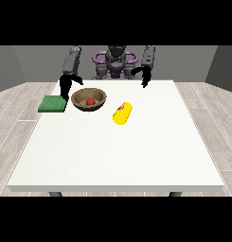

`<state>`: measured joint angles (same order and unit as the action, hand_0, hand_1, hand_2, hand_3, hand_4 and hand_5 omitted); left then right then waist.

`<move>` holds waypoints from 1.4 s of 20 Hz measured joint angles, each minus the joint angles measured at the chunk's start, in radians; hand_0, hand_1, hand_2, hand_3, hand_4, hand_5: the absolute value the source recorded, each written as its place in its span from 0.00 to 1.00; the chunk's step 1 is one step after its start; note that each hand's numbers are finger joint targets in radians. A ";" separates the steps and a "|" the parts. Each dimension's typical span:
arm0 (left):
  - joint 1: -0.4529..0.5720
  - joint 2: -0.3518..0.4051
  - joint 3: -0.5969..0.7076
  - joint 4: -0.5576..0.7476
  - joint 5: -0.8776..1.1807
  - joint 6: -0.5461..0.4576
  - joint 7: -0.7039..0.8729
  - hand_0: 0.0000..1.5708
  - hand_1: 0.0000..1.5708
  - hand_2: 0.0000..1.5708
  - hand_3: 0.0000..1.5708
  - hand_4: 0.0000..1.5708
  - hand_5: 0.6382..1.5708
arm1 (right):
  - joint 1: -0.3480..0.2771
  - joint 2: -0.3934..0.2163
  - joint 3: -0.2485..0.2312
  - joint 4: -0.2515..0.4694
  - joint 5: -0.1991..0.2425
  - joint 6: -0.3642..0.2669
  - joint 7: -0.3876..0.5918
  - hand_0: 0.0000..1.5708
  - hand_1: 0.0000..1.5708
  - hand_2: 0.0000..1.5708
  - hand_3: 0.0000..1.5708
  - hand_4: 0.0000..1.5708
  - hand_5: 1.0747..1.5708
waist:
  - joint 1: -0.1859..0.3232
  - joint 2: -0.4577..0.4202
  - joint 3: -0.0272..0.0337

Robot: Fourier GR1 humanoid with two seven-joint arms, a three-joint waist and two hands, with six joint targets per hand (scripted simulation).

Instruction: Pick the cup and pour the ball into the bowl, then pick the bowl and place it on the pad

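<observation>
Ball in bowl, cup on its side

The hand at the view's left hangs between green pad and wooden bowl, fingers unreadable; the hand at the view's right hangs behind the yellow cup, fingers likewise unreadable. Red ball lies in the bowl; yellow cup lies just right.

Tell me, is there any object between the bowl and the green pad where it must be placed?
Nothing visible stands between them. The bowl, with the red ball inside, sits just beside the green pad. The hand at the view's left hangs above that gap. The yellow cup lies on the bowl's other side.
</observation>
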<state>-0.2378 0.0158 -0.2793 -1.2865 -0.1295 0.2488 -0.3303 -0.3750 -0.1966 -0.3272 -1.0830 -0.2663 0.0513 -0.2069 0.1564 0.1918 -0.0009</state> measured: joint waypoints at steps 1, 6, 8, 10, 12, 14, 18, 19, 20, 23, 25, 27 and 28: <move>0.006 0.005 0.011 0.000 0.007 -0.013 -0.004 0.00 0.00 0.00 0.00 0.59 0.86 | -0.011 0.006 0.009 0.029 0.007 -0.004 -0.011 0.00 0.00 0.00 0.00 0.27 1.00 | -0.004 -0.009 0.0003; 0.021 0.020 0.022 -0.070 0.005 -0.046 0.047 0.00 0.00 0.00 0.00 0.60 0.85 | -0.044 -0.007 -0.001 0.193 0.015 0.015 -0.102 0.00 0.00 0.00 0.00 0.25 1.00 | 0.004 -0.022 0.0011; 0.024 0.033 0.030 -0.104 0.009 -0.066 0.061 0.00 0.00 0.00 0.00 0.61 0.85 | -0.040 -0.005 -0.003 0.251 0.020 0.029 -0.159 0.00 0.00 0.00 0.00 0.23 1.00 | 0.007 -0.018 0.0013; 0.026 0.032 0.029 -0.135 0.001 -0.067 0.086 0.00 0.00 0.00 0.00 0.61 0.85 | -0.032 -0.011 -0.005 0.306 0.023 0.054 -0.208 0.00 0.00 0.00 0.00 0.22 1.00 | 0.002 -0.015 0.0013; 0.036 0.023 0.015 -0.165 -0.018 -0.060 0.095 0.00 0.00 0.00 0.00 0.61 0.85 | -0.043 -0.021 -0.012 0.369 0.025 0.069 -0.254 0.00 0.00 0.00 0.00 0.22 1.00 | 0.006 -0.004 0.0017; 0.040 0.021 0.019 -0.181 -0.023 -0.062 0.103 0.00 0.00 0.00 0.00 0.61 0.85 | -0.052 -0.016 -0.007 0.410 0.029 0.079 -0.290 0.00 0.00 0.00 0.00 0.22 1.00 | 0.001 -0.002 -0.0011; 0.047 0.027 0.026 -0.209 -0.029 -0.086 0.119 0.00 0.00 0.00 0.00 0.61 0.84 | -0.087 -0.016 -0.006 0.472 0.032 0.074 -0.331 0.00 0.00 0.00 0.00 0.23 1.00 | 0.004 0.004 -0.0070; 0.051 0.033 0.029 -0.216 -0.031 -0.091 0.108 0.00 0.00 0.00 0.00 0.61 0.84 | -0.093 -0.017 -0.008 0.485 0.031 0.078 -0.345 0.00 0.00 0.00 0.00 0.26 1.00 | 0.010 0.016 -0.0068; 0.050 0.032 0.031 -0.219 -0.031 -0.093 0.108 0.00 0.00 0.00 0.00 0.61 0.84 | -0.103 -0.012 -0.012 0.495 0.027 0.072 -0.352 0.00 0.00 0.00 0.00 0.31 0.99 | 0.010 0.019 -0.0074; 0.032 0.031 0.047 -0.227 -0.029 -0.101 0.127 0.00 0.00 0.00 0.00 0.60 0.84 | -0.126 0.003 -0.020 0.518 0.012 0.061 -0.357 0.00 0.00 0.00 0.00 0.37 0.94 | 0.001 0.017 -0.0081; 0.032 0.017 0.037 -0.234 -0.043 -0.087 0.129 0.00 0.00 0.00 0.00 0.60 0.84 | -0.135 0.015 -0.036 0.527 -0.009 0.052 -0.359 0.62 0.62 0.36 0.00 0.41 0.90 | 0.002 0.022 -0.0129; 0.049 0.022 0.025 -0.258 -0.047 -0.094 0.123 0.00 0.00 0.00 0.00 0.61 0.84 | -0.124 0.010 -0.066 0.535 -0.036 0.045 -0.368 1.00 1.00 1.00 0.64 0.53 0.77 | 0.016 0.024 -0.0210; 0.047 0.025 0.024 -0.268 -0.047 -0.098 0.125 0.00 0.00 0.00 0.00 0.61 0.83 | -0.121 0.008 -0.077 0.536 -0.044 0.037 -0.373 1.00 1.00 1.00 0.85 0.59 0.76 | 0.021 0.029 -0.0246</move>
<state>-0.1908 0.0407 -0.2549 -1.5544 -0.1766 0.1510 -0.2053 -0.4963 -0.1890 -0.4040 -0.5473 -0.3105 0.0879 -0.5795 0.1774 0.2206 -0.0255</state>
